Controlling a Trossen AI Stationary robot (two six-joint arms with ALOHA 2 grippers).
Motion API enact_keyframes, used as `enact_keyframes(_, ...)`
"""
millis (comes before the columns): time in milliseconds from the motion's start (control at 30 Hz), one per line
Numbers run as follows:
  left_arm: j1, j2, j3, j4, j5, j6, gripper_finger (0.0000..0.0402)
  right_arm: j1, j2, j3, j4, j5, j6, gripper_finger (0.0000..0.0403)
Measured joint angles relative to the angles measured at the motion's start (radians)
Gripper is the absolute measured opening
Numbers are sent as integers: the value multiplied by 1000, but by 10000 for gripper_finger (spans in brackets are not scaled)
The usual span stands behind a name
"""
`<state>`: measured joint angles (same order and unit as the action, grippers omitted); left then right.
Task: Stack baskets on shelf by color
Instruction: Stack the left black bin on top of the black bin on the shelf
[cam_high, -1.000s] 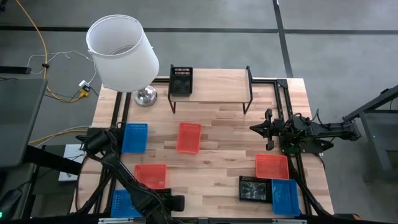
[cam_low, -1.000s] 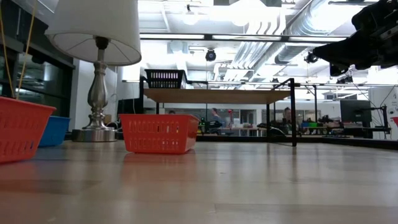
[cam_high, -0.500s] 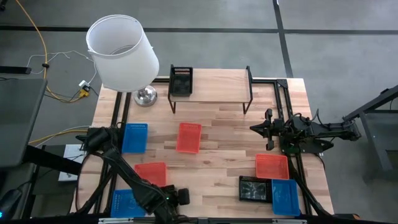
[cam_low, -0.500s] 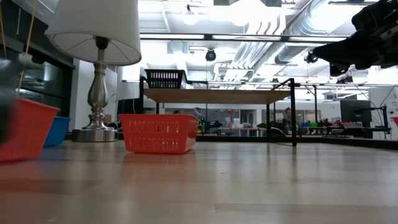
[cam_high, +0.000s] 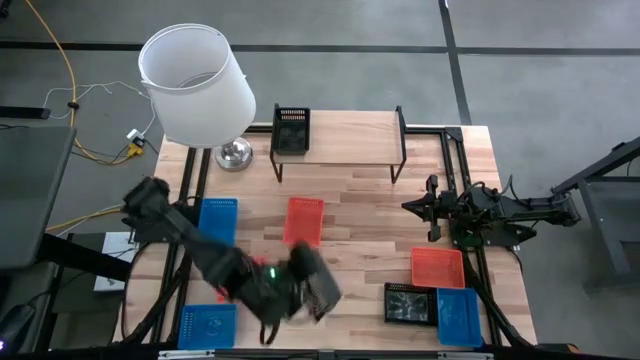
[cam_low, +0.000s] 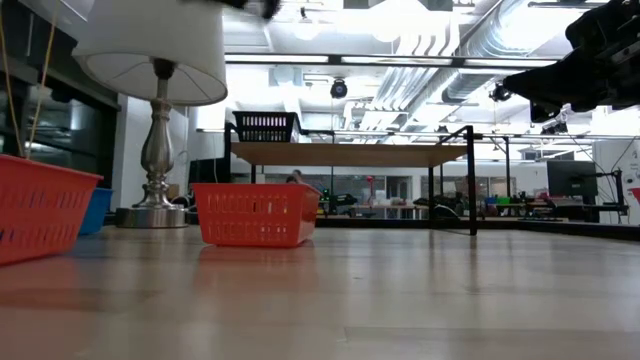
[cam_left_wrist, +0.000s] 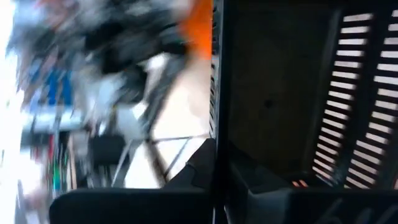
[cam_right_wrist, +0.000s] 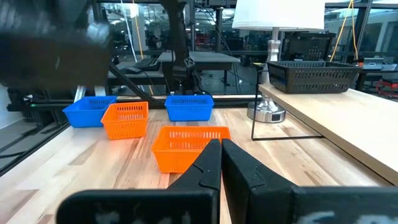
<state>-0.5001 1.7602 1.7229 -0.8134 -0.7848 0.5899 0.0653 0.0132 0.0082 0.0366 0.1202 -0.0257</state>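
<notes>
Hovering over the middle of the bench (cam_high: 370, 250), our left gripper (cam_high: 312, 283) has its fingers closed on a black basket (cam_left_wrist: 348, 124), whose slatted wall fills the left wrist view. A second black basket (cam_high: 291, 130) sits on the shelf's (cam_high: 345, 140) left end, with red baskets (cam_high: 304, 220) and blue baskets (cam_high: 216, 220) spread over the bench. Our right gripper (cam_high: 432, 208) waits at the bench's right side, fingers pressed together.

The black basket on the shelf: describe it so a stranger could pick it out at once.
Find the white lamp at the table's far left corner. Right beside it stands the shelf, a low wooden riser on black legs. The black basket sits on the shelf's lamp-side end, the only basket on the shelf; another black one lies on the table by a blue basket.
</notes>
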Motion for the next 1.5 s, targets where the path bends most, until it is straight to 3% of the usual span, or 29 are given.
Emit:
enact_keyframes(200,244,-160,-11,35,-47,-340,0,0,1,0,0,0,0,0)
enact_keyframes(367,504,-236,-66,54,-91,-717,0,0,0,0,0,0,0,0)
enact_keyframes(533,726,-240,-90,-10,-11,-981,0,0,0,0,0,0,0,0)
enact_keyframes(700,860,-230,-91,-59,79,-1165,0,0,0,0,0,0,0,0)
enact_keyframes(900,925,-231,-90,-98,88,-1258,0,0,0,0,0,0,0,0)
enact_keyframes(1067,925,-231,-90,-143,32,-1258,0,0,0,0,0,0,0,0)
enact_keyframes(1500,930,-222,-111,-150,46,-1311,0,0,0,0,0,0,0,0)
